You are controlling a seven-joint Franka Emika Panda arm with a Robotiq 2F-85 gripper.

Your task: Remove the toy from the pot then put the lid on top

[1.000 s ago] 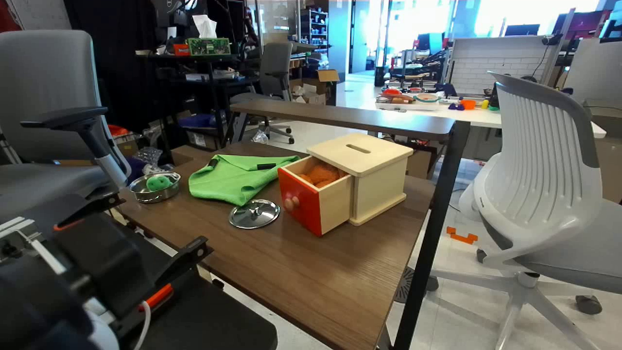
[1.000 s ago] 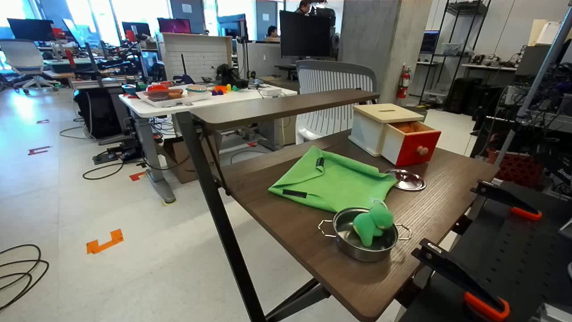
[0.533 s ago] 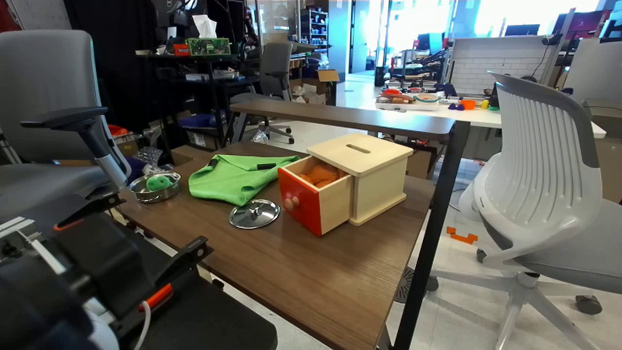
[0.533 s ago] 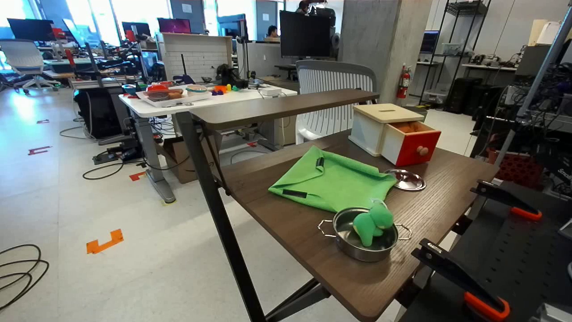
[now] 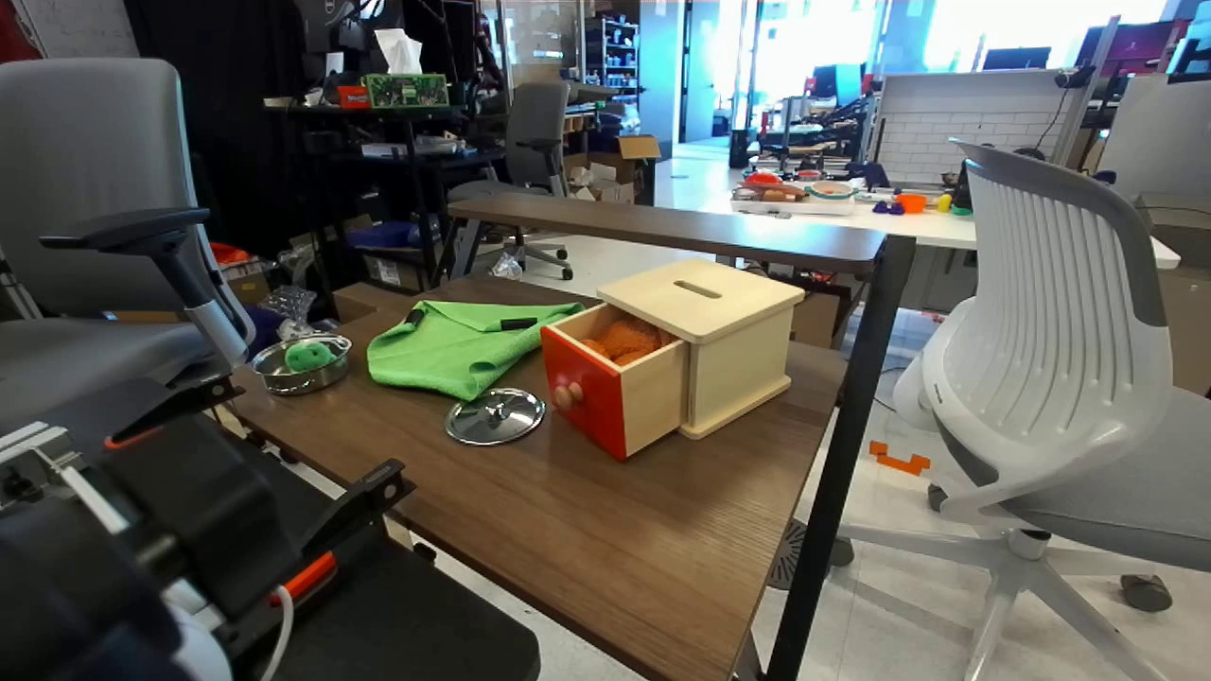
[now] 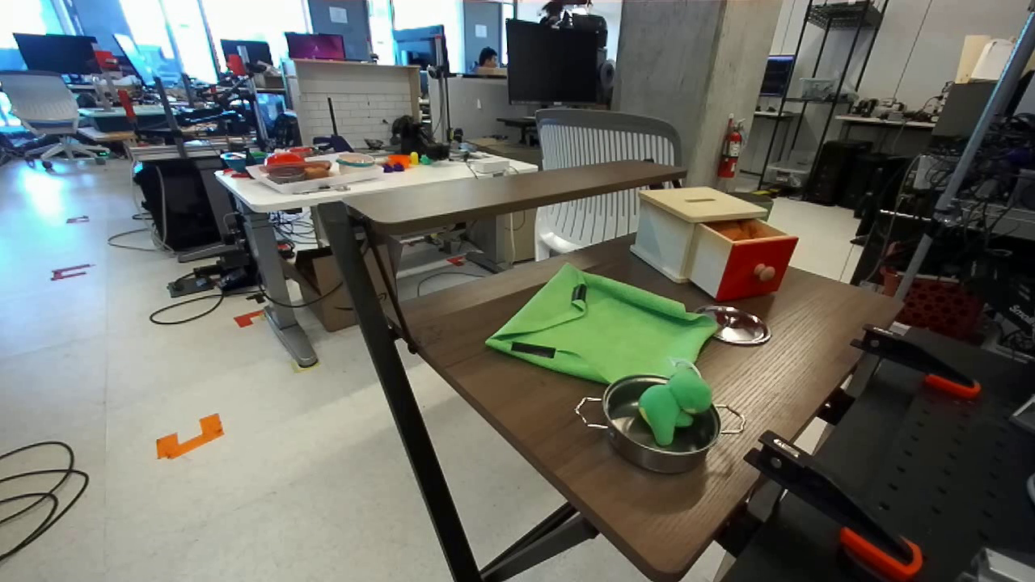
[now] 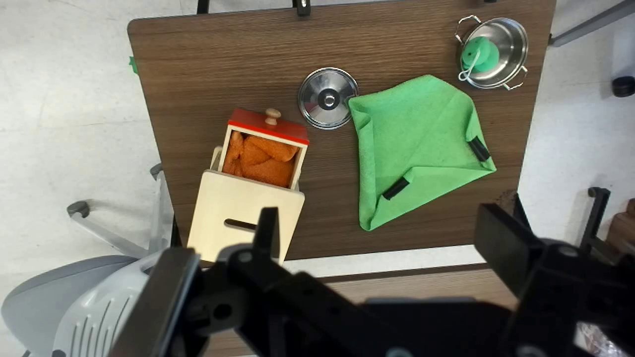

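The small silver pot point(image 5: 317, 382) stands at a table corner. It also shows in an exterior view point(image 6: 659, 461) and in the wrist view point(image 7: 513, 44). A green plush toy point(image 6: 665, 411) sits inside it, leaning on the rim; the wrist view shows it from above point(image 7: 481, 55) with a white loop. The shiny round lid point(image 5: 495, 417) lies flat on the table, knob up, and also shows in the wrist view point(image 7: 317, 99). My gripper point(image 7: 380, 213) is wide open and empty, high above the table. It is out of sight in both exterior views.
A green cloth point(image 7: 421, 144) lies between pot and lid. A wooden box point(image 5: 743, 364) with its red-fronted drawer point(image 5: 591, 392) pulled out holds orange cloth. A raised shelf point(image 5: 662, 227) runs along one table side. Clamps point(image 6: 833, 493) sit at the opposite edge.
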